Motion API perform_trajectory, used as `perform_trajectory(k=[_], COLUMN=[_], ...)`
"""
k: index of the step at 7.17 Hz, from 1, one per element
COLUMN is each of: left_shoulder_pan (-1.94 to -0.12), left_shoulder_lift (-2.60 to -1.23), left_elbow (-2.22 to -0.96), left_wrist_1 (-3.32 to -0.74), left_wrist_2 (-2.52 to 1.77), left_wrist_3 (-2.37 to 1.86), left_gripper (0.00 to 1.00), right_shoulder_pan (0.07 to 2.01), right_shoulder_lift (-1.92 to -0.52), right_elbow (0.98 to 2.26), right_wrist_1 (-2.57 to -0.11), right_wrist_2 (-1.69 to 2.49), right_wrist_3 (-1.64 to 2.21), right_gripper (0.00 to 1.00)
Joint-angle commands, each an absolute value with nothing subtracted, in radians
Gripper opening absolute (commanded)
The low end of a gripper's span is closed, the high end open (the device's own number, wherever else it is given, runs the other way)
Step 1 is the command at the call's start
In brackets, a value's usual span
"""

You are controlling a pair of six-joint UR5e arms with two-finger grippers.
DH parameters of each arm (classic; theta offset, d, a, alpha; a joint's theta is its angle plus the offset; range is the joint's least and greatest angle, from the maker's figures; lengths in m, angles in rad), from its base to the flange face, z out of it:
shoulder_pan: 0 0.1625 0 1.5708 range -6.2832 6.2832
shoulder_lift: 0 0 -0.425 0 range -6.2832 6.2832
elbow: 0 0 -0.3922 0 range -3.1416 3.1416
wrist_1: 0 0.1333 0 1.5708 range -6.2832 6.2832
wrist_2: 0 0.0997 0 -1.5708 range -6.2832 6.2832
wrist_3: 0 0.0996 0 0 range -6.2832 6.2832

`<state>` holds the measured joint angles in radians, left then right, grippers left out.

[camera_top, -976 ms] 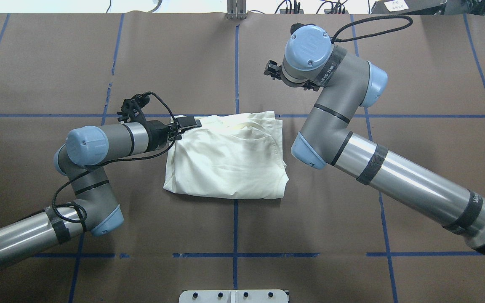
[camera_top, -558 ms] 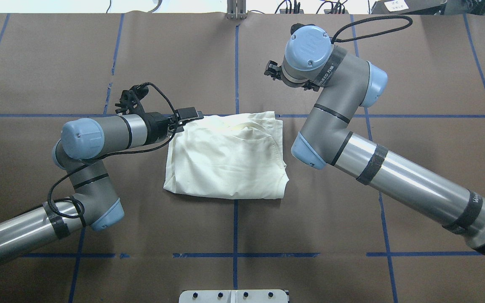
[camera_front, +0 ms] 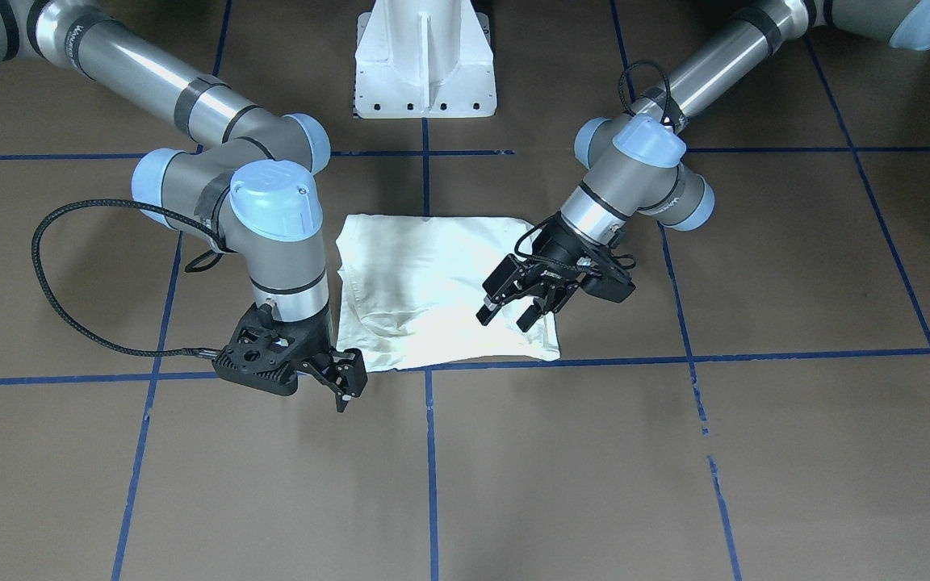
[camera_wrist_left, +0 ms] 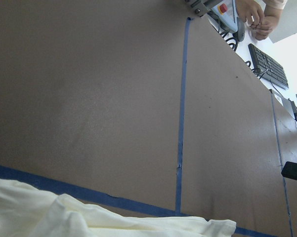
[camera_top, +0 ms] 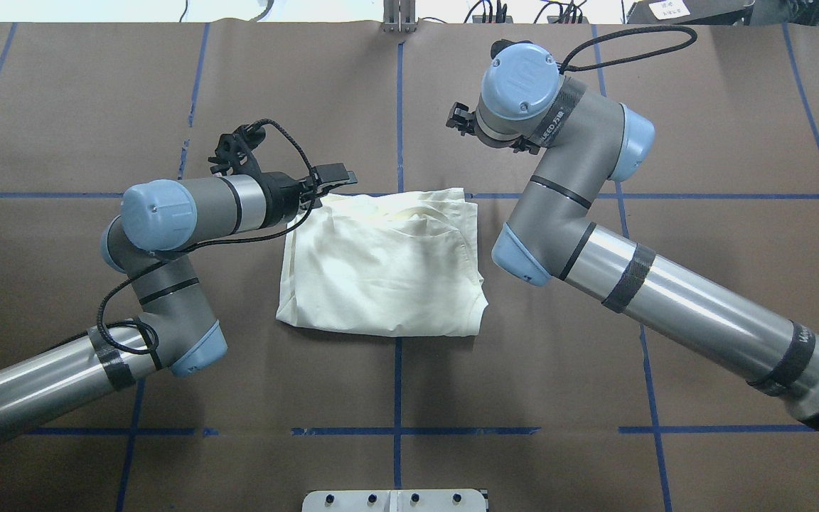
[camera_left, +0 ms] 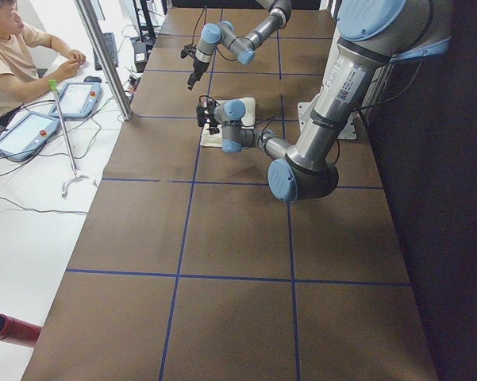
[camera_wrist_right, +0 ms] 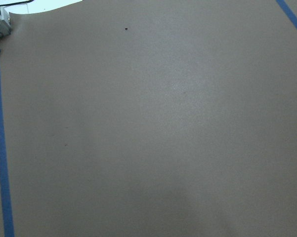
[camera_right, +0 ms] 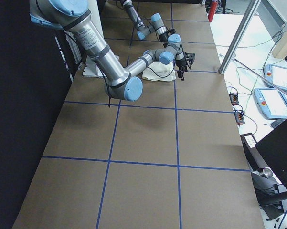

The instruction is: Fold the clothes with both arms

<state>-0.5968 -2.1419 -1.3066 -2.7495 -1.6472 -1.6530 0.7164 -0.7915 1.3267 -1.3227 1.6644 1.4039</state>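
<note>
The cream-white shirt [camera_top: 381, 263] lies folded into a rough rectangle on the brown table, plain side up; no print shows. It also shows in the front view [camera_front: 433, 274] and at the bottom of the left wrist view [camera_wrist_left: 89, 219]. My left gripper [camera_top: 335, 178] is open and empty. It hovers over the shirt's far left corner, its fingers spread in the front view [camera_front: 504, 321]. My right gripper [camera_front: 345, 381] looks open and empty. It hangs beside the shirt's far right corner and is mostly hidden under its wrist in the overhead view [camera_top: 461, 117].
The white pedestal [camera_front: 425, 64] stands at the robot's edge of the table. Blue tape lines [camera_top: 397, 398] grid the brown cover. An operator [camera_left: 8, 55] sits at a side desk with pendants beyond a metal post [camera_left: 103, 55].
My left gripper has lifted off the shirt's far left corner and moved up and away toward the far side. The shirt corner has settled. The right arm has not moved.
</note>
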Motion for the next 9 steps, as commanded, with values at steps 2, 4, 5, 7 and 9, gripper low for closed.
perform_trajectory(k=[2, 4, 5, 7, 9], left_shoulder_pan=[-0.601, -0.601, -0.601, -0.626, -0.701], left_shoulder_lift=[-2.143, -2.14, -2.14, -2.141, -2.138], left_elbow=[-1.257, -1.238, -1.236, -1.247, -1.296], left_wrist_1=[-2.738, -2.743, -2.743, -2.75, -2.735], left_wrist_2=[-1.64, -1.64, -1.64, -1.65, -1.774], left_wrist_3=[-1.649, -1.648, -1.646, -1.64, -1.519], left_gripper=[0.93, 0.93, 0.93, 0.93, 0.95], right_shoulder_pan=[0.716, 0.716, 0.716, 0.716, 0.713], right_shoulder_lift=[-0.796, -0.798, -0.798, -0.793, -0.784], right_elbow=[1.327, 1.327, 1.327, 1.327, 1.342], right_wrist_1=[-1.322, -1.322, -1.322, -1.322, -1.324], right_wrist_2=[1.664, 1.664, 1.664, 1.664, 1.666], right_wrist_3=[1.405, 1.404, 1.404, 1.404, 1.419], right_gripper=[1.0, 1.0, 1.0, 1.0, 1.0])
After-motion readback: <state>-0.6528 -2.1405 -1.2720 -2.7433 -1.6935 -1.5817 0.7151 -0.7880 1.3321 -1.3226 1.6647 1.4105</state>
